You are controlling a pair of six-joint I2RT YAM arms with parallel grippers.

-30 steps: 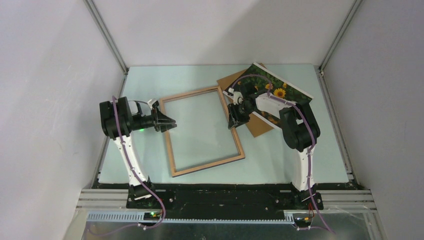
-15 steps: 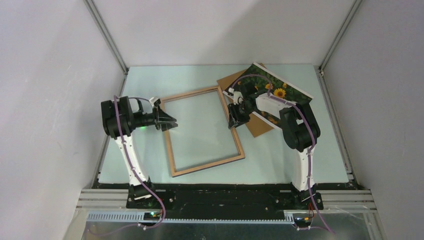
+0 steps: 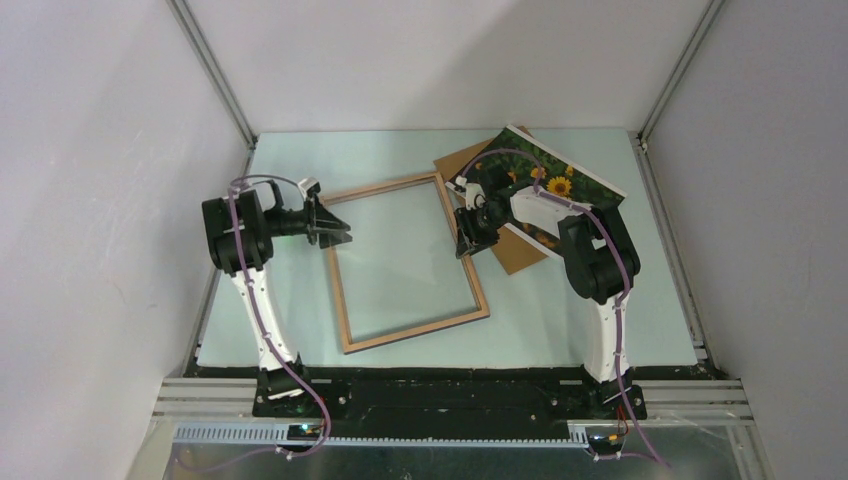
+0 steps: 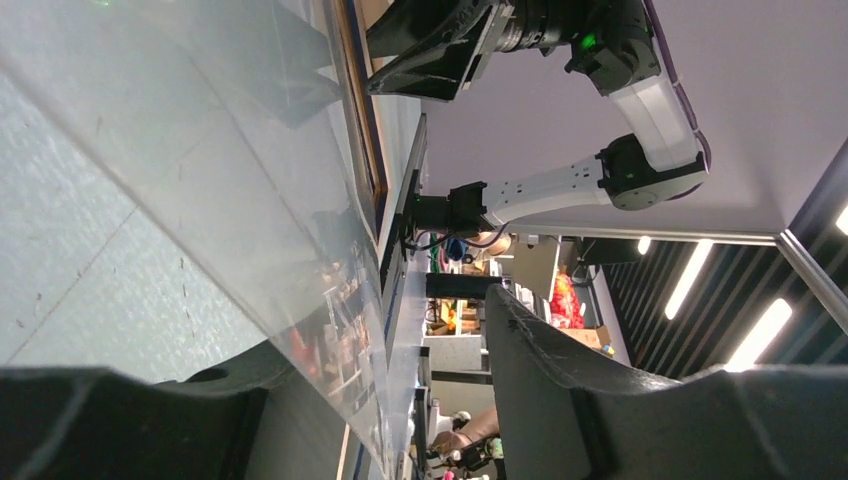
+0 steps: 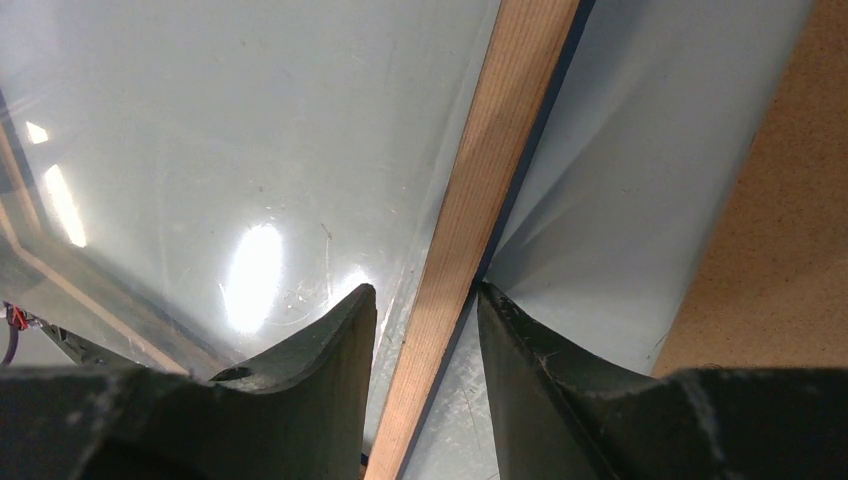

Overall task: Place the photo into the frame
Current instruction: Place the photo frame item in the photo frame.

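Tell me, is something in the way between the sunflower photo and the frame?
Yes. The right arm stretches over the photo, which lies on the brown backing board beside the frame. The right tool is open around the frame's right rail, so the arm has to move off first.

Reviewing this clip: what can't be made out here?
The photo: top view, the right arm covers its middle and near edge.
The backing board: mostly under the photo.
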